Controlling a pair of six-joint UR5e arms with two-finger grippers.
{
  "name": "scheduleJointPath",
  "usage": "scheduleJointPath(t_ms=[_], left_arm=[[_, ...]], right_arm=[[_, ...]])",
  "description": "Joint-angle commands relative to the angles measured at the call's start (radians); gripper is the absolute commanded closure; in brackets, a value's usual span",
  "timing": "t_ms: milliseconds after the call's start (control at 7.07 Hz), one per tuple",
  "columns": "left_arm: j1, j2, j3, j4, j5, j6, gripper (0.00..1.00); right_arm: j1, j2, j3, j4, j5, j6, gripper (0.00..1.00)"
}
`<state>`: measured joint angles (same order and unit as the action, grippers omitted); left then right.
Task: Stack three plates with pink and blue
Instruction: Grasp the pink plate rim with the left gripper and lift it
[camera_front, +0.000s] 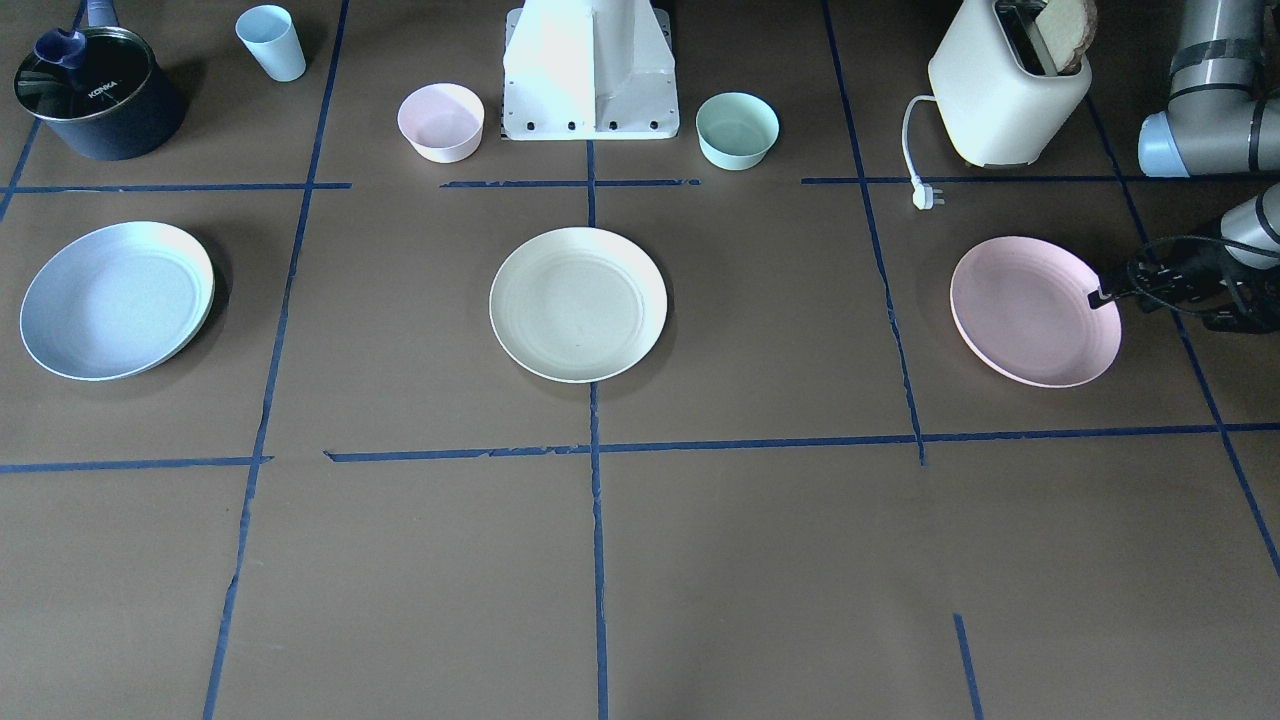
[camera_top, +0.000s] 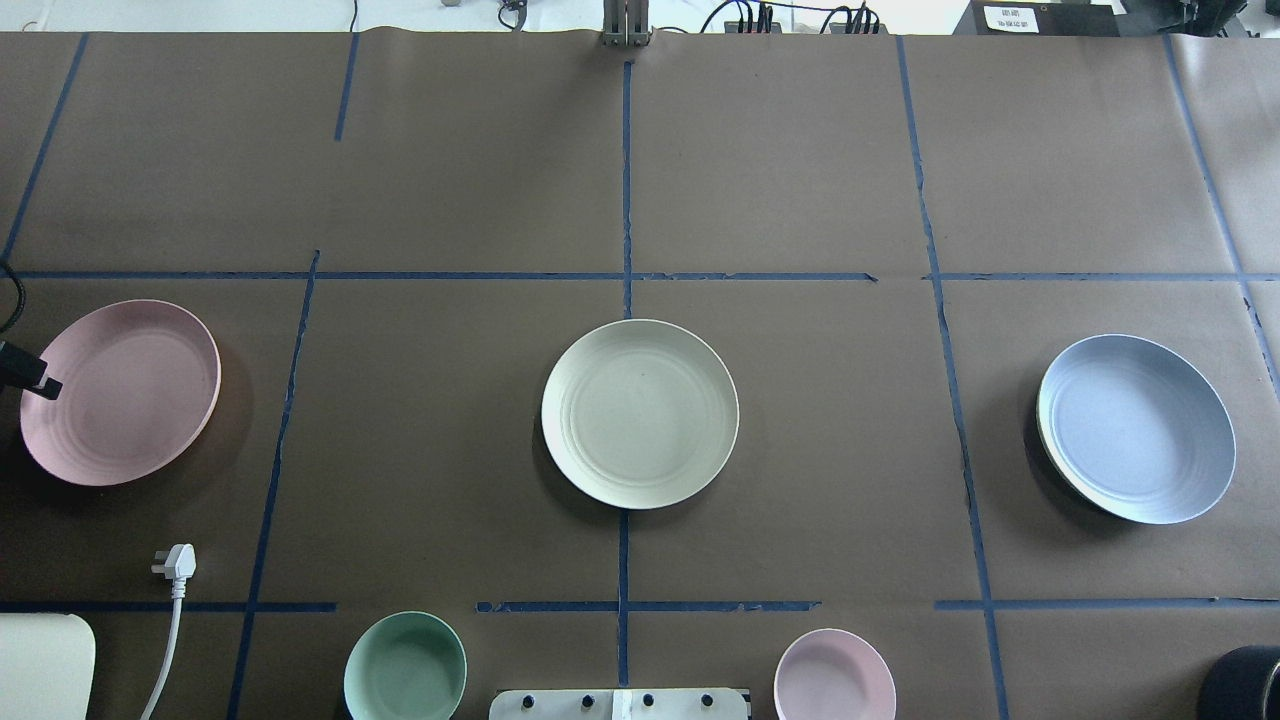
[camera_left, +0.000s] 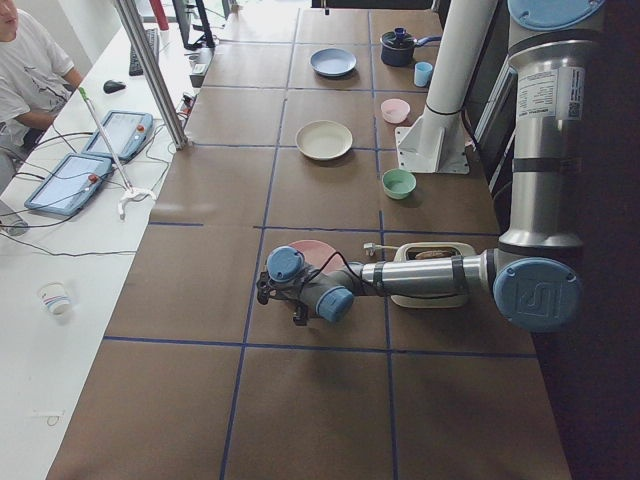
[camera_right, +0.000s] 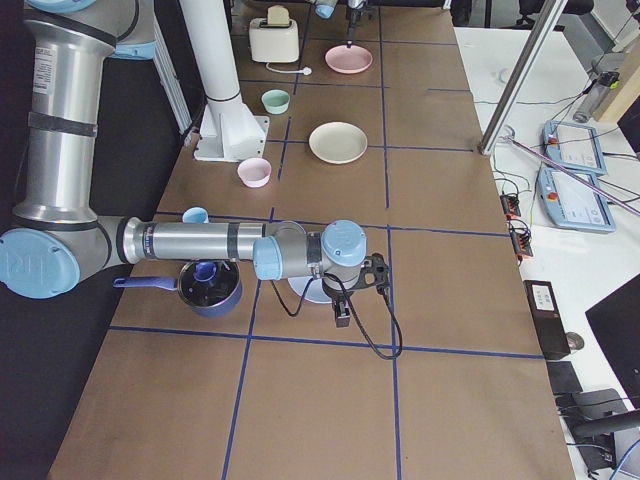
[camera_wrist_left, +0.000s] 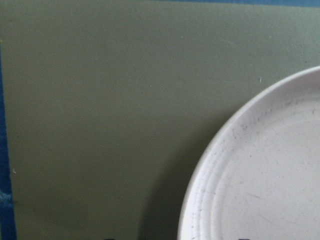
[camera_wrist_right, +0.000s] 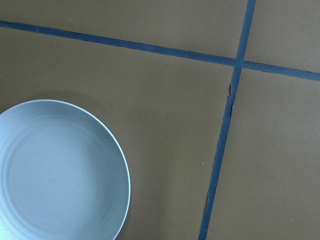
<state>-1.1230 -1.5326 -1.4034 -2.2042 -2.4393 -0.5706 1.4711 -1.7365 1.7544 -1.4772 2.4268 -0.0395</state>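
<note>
Small deep pink bowl (camera_front: 441, 121), small mint-green bowl (camera_front: 737, 129), cream toaster (camera_front: 1005, 95) holding bread slice (camera_front: 1066, 27), white plug (camera_front: 927, 197), pale blue cup (camera_front: 271, 42), lidded dark saucepan (camera_front: 98, 92)

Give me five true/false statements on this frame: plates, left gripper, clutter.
1. The cream plate lies between the pink plate and the blue plate. True.
2. The pink plate is stacked on the cream plate. False: they lie apart on the table.
3. The left gripper is at the blue plate. False: it is at the pink plate's rim.
4. The toaster holds a slice of bread. True.
5. The mint-green bowl sits on the cream plate. False: it stands on the table beside the robot's base.
</note>
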Motion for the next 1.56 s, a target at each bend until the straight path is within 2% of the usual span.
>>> scheduleJointPath(t_ms=[0,141,424,566,707,848,990,1131,1273,1414], left_arm=[[0.008,-0.009,0.003,-0.002,-0.001,0.002,0.78],[0.009,-0.017,0.004,-0.006,0.0,0.003,0.97],[0.009,-0.02,-0.012,-0.095,-0.012,-0.055,1.0],[0.014,-0.046,-0.101,-0.151,-0.033,-0.187,1.0],[0.084,-0.138,-0.155,-0.17,-0.035,-0.315,1.0],[0.223,-0.25,-0.214,-0.169,-0.018,-0.535,1.0],[0.332,-0.356,-0.218,-0.166,0.07,-0.646,1.0],[0.47,-0.441,-0.218,-0.151,0.229,-0.763,1.0],[0.555,-0.519,-0.218,-0.064,0.32,-0.826,1.0],[0.583,-0.53,-0.218,-0.033,0.386,-0.827,1.0]], right_arm=[[0.0,0.0,-0.001,0.0,0.0,0.001,0.0],[0.0,0.0,-0.003,0.0,0.0,0.0,0.0],[0.0,-0.002,-0.004,0.0,0.001,0.001,0.0],[-0.002,-0.003,-0.004,-0.002,0.005,0.0,0.0],[-0.002,-0.003,-0.007,-0.002,0.006,0.001,0.0],[-0.002,-0.005,-0.007,0.0,0.008,0.0,0.0],[-0.002,-0.005,-0.007,0.0,0.008,0.0,0.0],[-0.002,-0.005,-0.007,-0.002,0.008,0.001,0.0],[-0.002,-0.003,-0.007,-0.002,0.008,0.001,0.0],[-0.005,-0.002,-0.007,-0.002,0.008,0.001,0.0]])
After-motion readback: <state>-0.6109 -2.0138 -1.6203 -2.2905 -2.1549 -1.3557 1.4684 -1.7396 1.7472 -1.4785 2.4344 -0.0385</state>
